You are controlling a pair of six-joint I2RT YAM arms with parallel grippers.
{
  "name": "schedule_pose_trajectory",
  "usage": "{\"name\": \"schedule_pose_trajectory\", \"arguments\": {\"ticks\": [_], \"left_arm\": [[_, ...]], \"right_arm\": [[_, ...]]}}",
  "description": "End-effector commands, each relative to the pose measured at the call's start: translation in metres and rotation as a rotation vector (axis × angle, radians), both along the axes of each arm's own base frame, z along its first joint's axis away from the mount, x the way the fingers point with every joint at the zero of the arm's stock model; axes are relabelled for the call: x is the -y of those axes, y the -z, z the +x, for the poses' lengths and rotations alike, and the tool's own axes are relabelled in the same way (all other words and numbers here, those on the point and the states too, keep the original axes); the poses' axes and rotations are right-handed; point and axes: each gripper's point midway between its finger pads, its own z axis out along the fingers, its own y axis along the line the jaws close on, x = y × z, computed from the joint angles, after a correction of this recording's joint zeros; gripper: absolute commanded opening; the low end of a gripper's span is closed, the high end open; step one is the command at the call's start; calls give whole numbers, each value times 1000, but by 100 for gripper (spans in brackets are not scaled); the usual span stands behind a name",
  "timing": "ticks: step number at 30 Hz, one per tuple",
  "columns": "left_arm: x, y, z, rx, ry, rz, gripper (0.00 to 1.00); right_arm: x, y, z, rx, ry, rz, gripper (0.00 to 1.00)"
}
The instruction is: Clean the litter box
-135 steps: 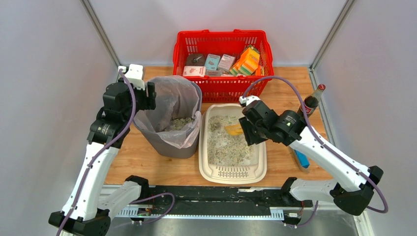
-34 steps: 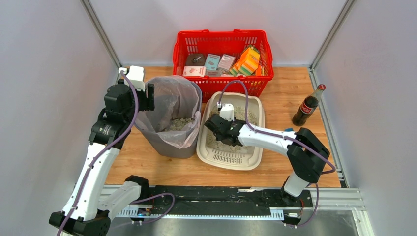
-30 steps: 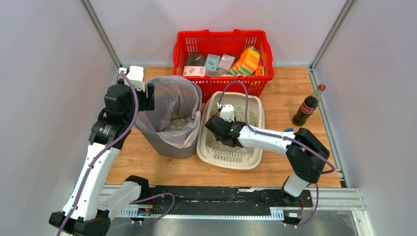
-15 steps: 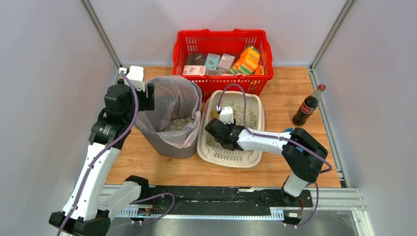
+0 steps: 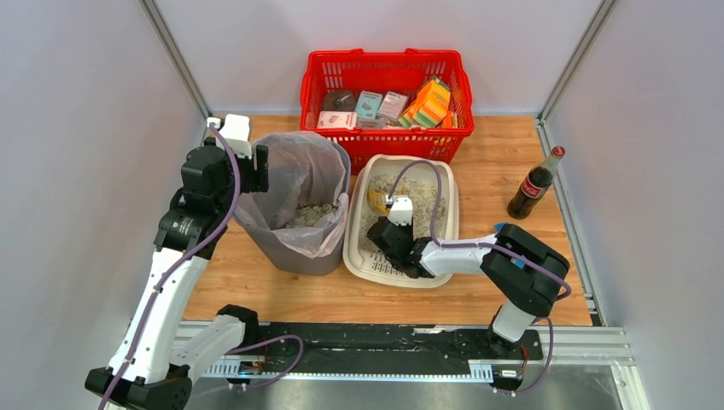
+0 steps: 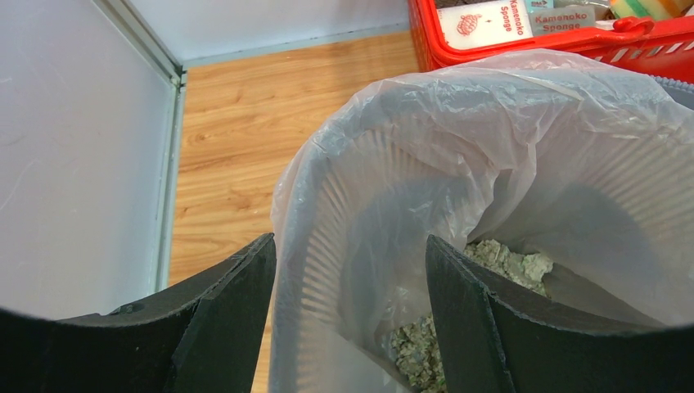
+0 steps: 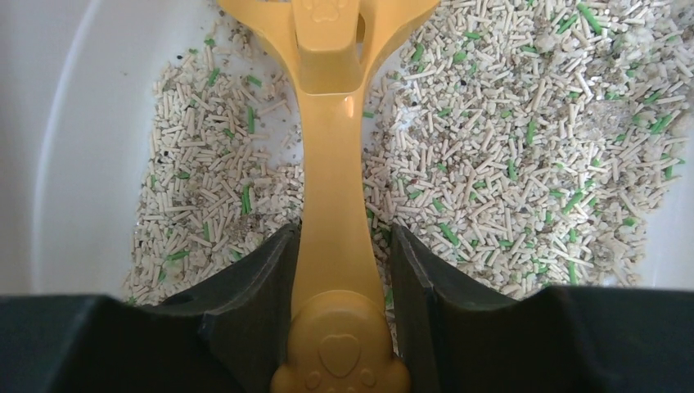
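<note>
The cream-white litter box (image 5: 352, 248) lies at table centre, its slotted grate at the near end, with grey-white granules (image 7: 524, 147) and green bits inside; its wall shows in the right wrist view (image 7: 74, 123). My right gripper (image 5: 394, 237) (image 7: 344, 237) is low over the box's near half, shut on the handle of a yellow scoop (image 5: 376, 201) (image 7: 331, 164). The scoop's head lies on the granules, pointing to the far end. My left gripper (image 5: 256, 168) (image 6: 348, 254) hangs open above the grey bin (image 5: 299, 248).
The bin holds clumped litter (image 6: 499, 262). A red mesh basket (image 5: 386, 68) with boxes stands behind the litter box. A cola bottle (image 5: 535, 184) stands at the right. A blue object (image 5: 499, 226) peeks out beside the right arm's elbow.
My right gripper has come down and left into the litter box, bringing the scoop down to the granules with it. The left arm and bin have not moved.
</note>
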Motion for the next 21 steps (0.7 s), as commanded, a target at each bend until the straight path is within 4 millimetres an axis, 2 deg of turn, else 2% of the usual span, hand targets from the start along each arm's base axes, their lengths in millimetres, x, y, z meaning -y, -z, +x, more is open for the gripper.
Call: {"name": "schedule_pose_trajectory", "arguments": {"ticks": [1, 5, 12, 21], "left_arm": [[2, -8, 2, 30, 12, -2, 75], [3, -7, 3, 27, 12, -2, 75], [4, -5, 4, 21, 16, -3, 75], [3, -3, 5, 13, 12, 1, 75]], "right_arm": [[-22, -52, 34, 213, 31, 207, 0], [-20, -56, 37, 248, 26, 216, 0], [-6, -63, 39, 326, 49, 191, 0], [12, -91, 38, 427, 74, 190, 0]]}}
